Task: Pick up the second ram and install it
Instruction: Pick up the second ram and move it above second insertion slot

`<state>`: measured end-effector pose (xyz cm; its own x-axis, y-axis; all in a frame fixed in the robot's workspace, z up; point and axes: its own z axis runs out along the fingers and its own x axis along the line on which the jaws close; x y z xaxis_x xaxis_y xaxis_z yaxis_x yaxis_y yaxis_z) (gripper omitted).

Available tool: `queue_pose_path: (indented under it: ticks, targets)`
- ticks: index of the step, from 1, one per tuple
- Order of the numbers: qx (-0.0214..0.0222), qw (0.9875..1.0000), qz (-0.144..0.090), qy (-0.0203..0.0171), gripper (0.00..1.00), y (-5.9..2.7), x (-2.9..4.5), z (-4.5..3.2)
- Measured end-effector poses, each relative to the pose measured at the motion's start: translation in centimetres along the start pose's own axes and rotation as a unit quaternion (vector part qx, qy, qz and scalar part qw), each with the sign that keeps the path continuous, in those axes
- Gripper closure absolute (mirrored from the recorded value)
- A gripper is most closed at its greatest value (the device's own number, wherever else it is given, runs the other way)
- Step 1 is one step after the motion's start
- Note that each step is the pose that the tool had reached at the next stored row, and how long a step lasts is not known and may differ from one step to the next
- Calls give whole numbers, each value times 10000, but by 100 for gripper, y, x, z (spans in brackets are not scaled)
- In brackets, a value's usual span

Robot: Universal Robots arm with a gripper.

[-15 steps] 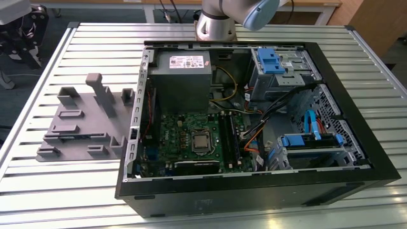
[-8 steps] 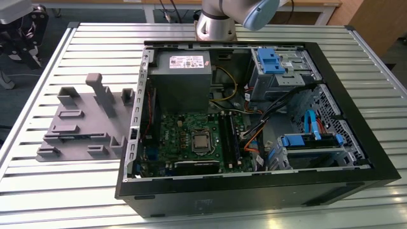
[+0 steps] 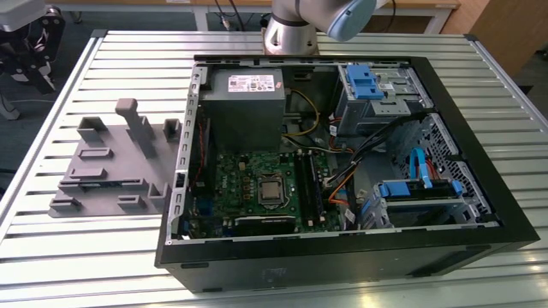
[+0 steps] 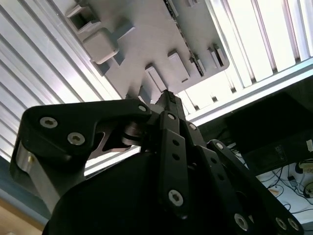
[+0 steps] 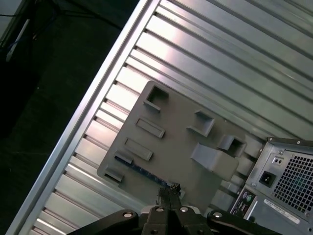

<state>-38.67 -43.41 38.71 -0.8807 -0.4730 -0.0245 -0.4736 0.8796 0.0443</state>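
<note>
Gripper (image 5: 168, 188) hung above grey fixture (image 5: 181, 142), fingertips pressed together w/ nothing between them. Second ram (image 5: 142, 171) lay edge-on in a slot along the fixture's edge, near the tips in first wrist view. Fixture sat on slatted table (image 3: 86, 256), to exterior view's left of open PC case (image 3: 342, 256).

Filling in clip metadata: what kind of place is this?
Probably a robotics lab bench set up for PC assembly: a robot arm mounted by an opened computer case on a slotted metal table, with a grey fixture plate beside it.
</note>
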Motion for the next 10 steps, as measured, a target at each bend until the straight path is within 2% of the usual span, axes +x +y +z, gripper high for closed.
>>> queue_pose_path:
  ticks: [10]
  targets:
    - [-5, 9998, -210, 9, 89, -9, 4, 0]
